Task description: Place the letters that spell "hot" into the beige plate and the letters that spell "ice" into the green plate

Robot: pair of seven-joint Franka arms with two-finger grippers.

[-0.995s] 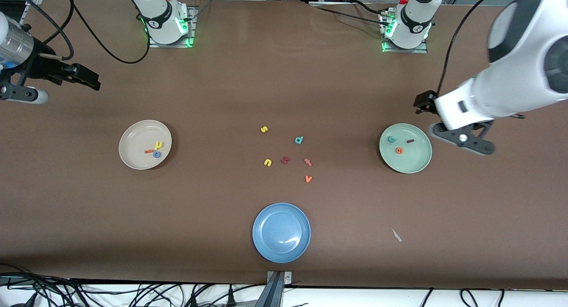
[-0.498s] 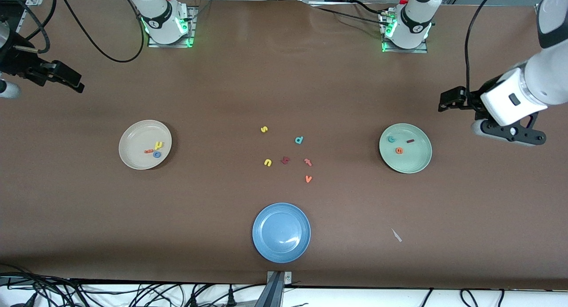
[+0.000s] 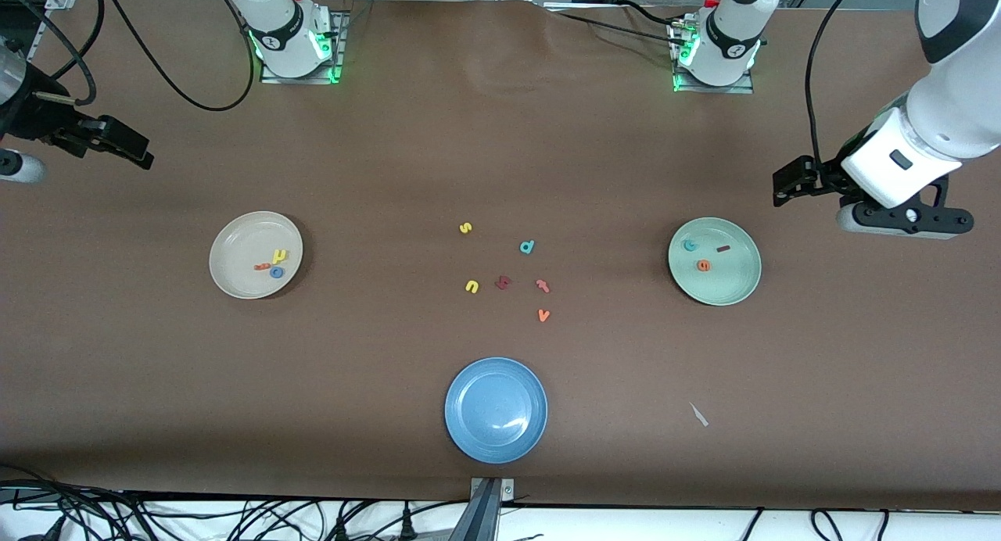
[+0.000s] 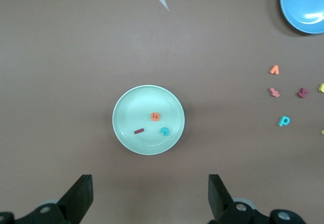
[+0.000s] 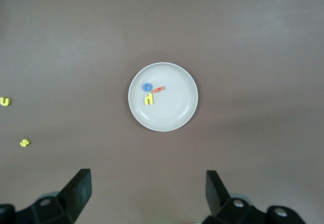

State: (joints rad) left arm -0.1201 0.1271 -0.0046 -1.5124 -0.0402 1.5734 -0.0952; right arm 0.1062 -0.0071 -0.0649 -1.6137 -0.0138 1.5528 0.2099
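Front view shows the beige plate [image 3: 256,255] toward the right arm's end of the table, with the yellow h [image 3: 279,255], blue o [image 3: 276,272] and orange t [image 3: 261,266] lying close together in it. Toward the left arm's end, the green plate [image 3: 714,260] holds the teal c [image 3: 690,245], the dark red i [image 3: 723,249] and the orange e [image 3: 704,265], each apart from the others. Both words look sorted, so the task appears done as far as these views show; nothing is left to move.

Between the two plates, the spare letters lie loose on the table [image 3: 500,134]: a yellow s [image 3: 465,228], a teal d [image 3: 527,247], a yellow u [image 3: 471,287], an orange v [image 3: 543,315], and two reddish pieces, one dark red [image 3: 503,282] and one salmon [image 3: 543,285], whose shapes I cannot read surely. The blue plate [image 3: 496,410] sits nearer the front camera and is bare, and a small pale scrap [image 3: 698,414] lies on the table toward the left arm's end.

The left end effector [image 4: 148,196] hangs high near the green plate with its fingers spread wide and nothing between them. The right end effector [image 5: 148,192] is raised by the beige plate, likewise spread and empty. Both arms are still moving.
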